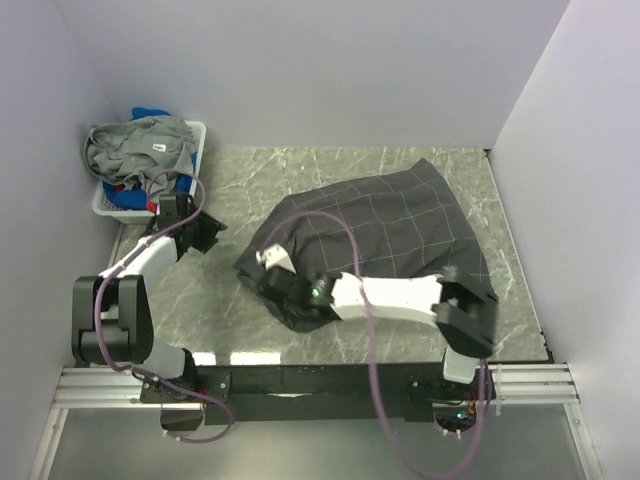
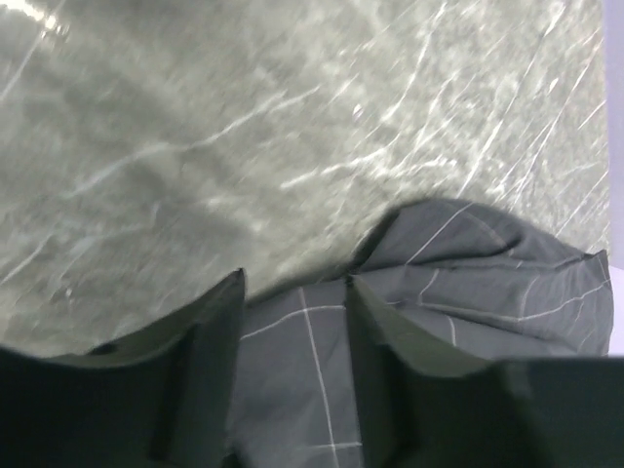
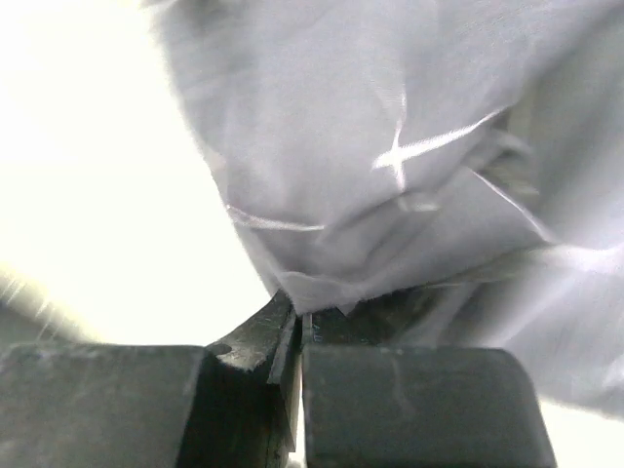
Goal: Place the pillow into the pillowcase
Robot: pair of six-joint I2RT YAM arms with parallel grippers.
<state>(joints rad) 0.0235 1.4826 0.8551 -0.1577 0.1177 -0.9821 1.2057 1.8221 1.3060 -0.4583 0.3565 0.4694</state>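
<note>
The dark grey pillowcase (image 1: 390,230) with a pale grid lies bulging across the middle and right of the table. No pillow shows at its near-left end. My right gripper (image 1: 278,284) is at that end, and in the right wrist view it (image 3: 297,317) is shut on a fold of the pillowcase (image 3: 390,175). My left gripper (image 1: 207,235) is open and empty over bare table, left of the case. In the left wrist view it (image 2: 292,283) frames the pillowcase (image 2: 468,283) beyond its fingers.
A white basket (image 1: 196,135) heaped with grey and blue clothes stands at the back left corner. Pale walls close in the table on the left, back and right. The marble tabletop (image 1: 250,180) lies between the basket and the pillowcase.
</note>
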